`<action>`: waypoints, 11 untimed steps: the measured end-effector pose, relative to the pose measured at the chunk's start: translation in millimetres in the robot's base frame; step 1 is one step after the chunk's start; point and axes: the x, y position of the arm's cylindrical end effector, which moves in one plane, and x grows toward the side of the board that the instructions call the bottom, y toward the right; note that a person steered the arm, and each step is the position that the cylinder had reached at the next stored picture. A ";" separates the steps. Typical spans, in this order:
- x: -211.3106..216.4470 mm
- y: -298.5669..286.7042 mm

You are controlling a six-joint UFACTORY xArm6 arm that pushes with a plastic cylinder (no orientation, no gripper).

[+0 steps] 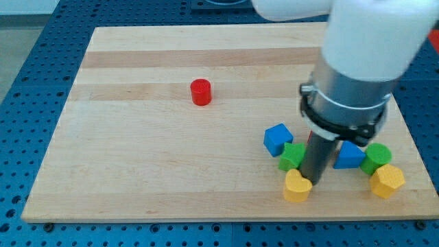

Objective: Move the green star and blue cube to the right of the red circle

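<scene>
The red circle (201,92) stands alone on the wooden board (137,151), left of the middle. The blue cube (278,138) lies at the lower right. The green star (293,156) touches the cube's lower right corner. My tip (314,180) is the lower end of the dark rod, right beside the green star on its right side and right against the yellow heart's right side.
A blue triangular block (350,156), a green round block (376,158) and a yellow hexagon (387,181) lie to the right of the rod. The arm's white and grey body (357,68) covers the board's upper right.
</scene>
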 end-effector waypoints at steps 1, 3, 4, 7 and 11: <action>-4.4 -5.3; -26.4 -5.3; -40.8 -6.0; -84.9 -88.3; -141.0 -50.8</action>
